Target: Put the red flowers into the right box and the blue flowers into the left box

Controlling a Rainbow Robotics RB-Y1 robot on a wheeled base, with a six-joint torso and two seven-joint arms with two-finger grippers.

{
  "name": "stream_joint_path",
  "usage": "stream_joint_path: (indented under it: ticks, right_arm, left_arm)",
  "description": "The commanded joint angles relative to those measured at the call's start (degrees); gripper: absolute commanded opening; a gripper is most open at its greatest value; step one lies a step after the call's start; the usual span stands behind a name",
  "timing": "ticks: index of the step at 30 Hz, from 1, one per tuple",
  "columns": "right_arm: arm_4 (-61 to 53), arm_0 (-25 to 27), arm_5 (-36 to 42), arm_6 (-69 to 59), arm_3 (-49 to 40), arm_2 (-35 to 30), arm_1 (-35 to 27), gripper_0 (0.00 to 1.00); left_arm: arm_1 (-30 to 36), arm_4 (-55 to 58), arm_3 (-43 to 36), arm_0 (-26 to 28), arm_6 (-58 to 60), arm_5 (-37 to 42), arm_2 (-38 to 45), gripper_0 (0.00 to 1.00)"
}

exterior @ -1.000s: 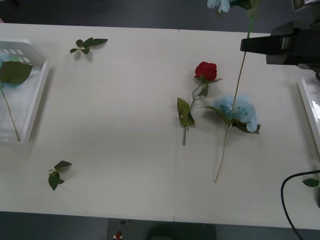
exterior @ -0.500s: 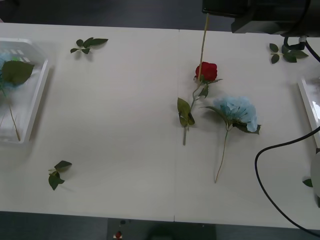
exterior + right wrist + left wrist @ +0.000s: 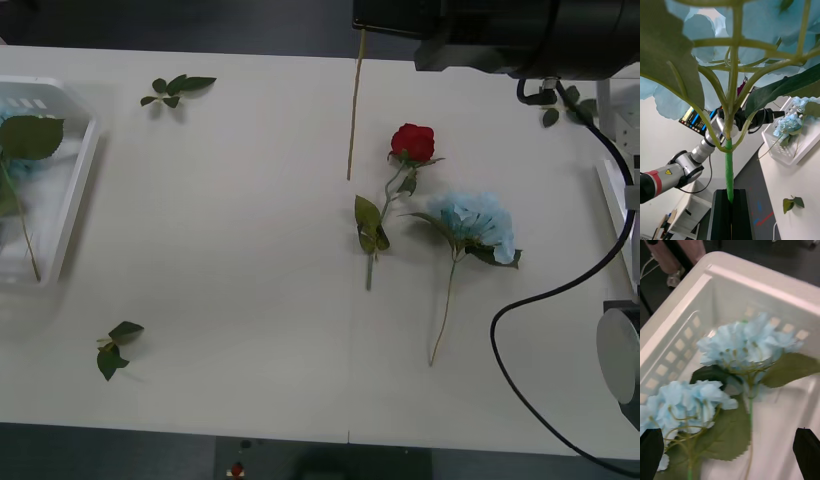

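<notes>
My right gripper [image 3: 372,16] hangs over the table's far edge. In the right wrist view it [image 3: 730,210] is shut on the green stem of a blue flower [image 3: 711,33], whose stem [image 3: 352,110] dangles over the table. A red flower [image 3: 412,141] and another blue flower [image 3: 480,224] lie side by side right of centre. The left box [image 3: 84,170] sits at the far left with blue flowers [image 3: 748,341] inside. My left gripper [image 3: 730,453] hovers open just above them. Part of the right box [image 3: 612,205] shows at the right edge.
Loose leaf sprigs lie at the back left [image 3: 178,88], front left [image 3: 115,350] and back right [image 3: 565,100]. A black cable [image 3: 510,330] loops over the table's right side. The left arm [image 3: 715,131] reaches over the left box [image 3: 790,150].
My right arm has swung leftward along the table's far side, carrying the blue flower; its dangling stem went from right of the red flower to left of it.
</notes>
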Motion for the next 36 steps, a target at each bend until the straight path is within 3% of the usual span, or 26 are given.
stream_joint_path:
  ticks: [1,7,20,28,36]
  right_arm:
    - [-0.1,-3.1,-0.2,-0.8,-2.2,0.9,0.4,0.0]
    - [-0.1,-3.1,-0.2,-0.5,-2.1,2.0,0.4,0.0]
    - [-0.1,-3.1,-0.2,-0.5,-2.1,2.0,0.4,0.0]
    - [-0.1,-3.1,-0.2,-0.5,-2.1,2.0,0.4,0.0]
    - [-0.1,-3.1,-0.2,-0.5,-2.1,2.0,0.4,0.0]
  left_arm:
    - [1.2,6.4,-11.7,2.2,-0.7,6.3,5.8,1.0]
    - [-1.4,14.3,-24.7,2.0,0.9,13.0,9.2,1.0]
    - [-12.3,26.1,-50.4,-1.3,14.5,13.0,6.9,1.0]
    - [-19.2,26.3,-55.1,-8.8,20.7,12.9,-1.1,1.0]
    - [-20.9,22.6,-55.1,-13.9,20.8,12.1,-11.2,1.0]
